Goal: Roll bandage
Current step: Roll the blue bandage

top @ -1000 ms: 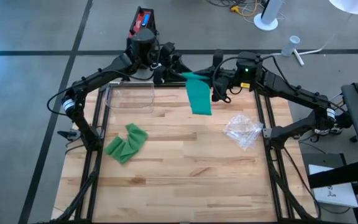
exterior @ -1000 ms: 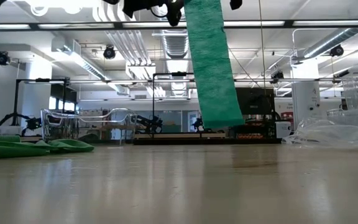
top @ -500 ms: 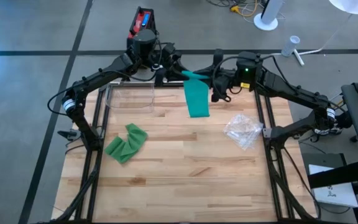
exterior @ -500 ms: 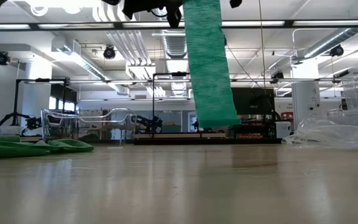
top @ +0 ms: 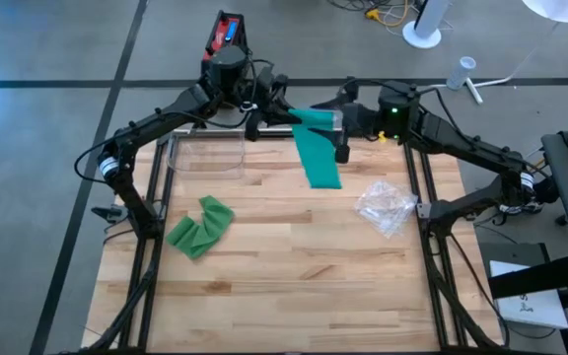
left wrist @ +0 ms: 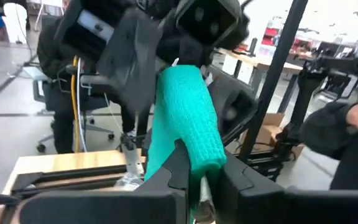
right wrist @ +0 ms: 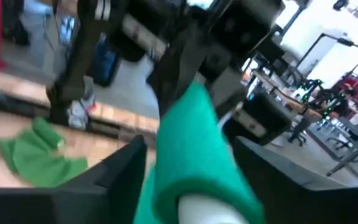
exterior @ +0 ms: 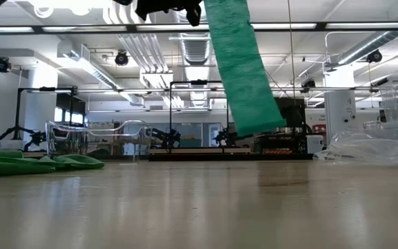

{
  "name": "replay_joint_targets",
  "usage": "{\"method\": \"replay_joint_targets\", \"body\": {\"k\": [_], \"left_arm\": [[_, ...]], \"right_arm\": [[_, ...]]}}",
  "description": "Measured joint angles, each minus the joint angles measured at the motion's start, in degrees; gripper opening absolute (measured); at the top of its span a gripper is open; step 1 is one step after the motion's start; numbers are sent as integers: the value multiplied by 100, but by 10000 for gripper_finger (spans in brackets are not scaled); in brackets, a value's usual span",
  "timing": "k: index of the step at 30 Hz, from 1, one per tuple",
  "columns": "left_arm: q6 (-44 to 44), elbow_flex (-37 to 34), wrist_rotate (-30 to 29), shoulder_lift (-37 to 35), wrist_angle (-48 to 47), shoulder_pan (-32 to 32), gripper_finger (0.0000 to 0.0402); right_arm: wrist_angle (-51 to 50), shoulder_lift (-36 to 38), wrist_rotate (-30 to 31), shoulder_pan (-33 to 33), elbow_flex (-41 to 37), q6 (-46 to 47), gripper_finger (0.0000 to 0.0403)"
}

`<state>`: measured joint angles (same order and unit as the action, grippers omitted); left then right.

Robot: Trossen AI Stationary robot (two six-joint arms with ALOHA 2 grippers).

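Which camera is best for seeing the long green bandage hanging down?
The low view: the hanging green bandage shows almost whole against the room, clear of the table. The high view foreshortens it from above. Both wrist views show only its top, close up.

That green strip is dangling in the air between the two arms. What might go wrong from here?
1. The left gripper alone pinches the bandage; the right gripper stands open around it, so a weak pinch might drop it.
2. The loose tail hangs slanted, clear of the table, so it may wind on crooked.
3. Both grippers sit close together and might bump.
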<state>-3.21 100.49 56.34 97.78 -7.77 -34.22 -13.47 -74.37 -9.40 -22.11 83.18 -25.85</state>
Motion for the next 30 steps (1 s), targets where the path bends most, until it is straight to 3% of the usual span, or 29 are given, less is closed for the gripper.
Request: {"method": "replay_joint_targets", "body": {"k": [6, 10, 17, 30], "left_arm": [[600, 1, -24, -10, -61, -166, 28], [1527, 4, -31, -43, -299, -287, 24], [3061, 5, -33, -44, -837, -297, 24], [3466, 7, -42, -181, -1052, -302, 24]], "right_arm": [[45, 160, -4, -39, 96, 1232, 302], [45, 150, -19, -47, 96, 2005, 311], [-4, 9, -154, -241, 94, 2783, 279], [-91, -252, -447, -258, 94, 2627, 206]]}}
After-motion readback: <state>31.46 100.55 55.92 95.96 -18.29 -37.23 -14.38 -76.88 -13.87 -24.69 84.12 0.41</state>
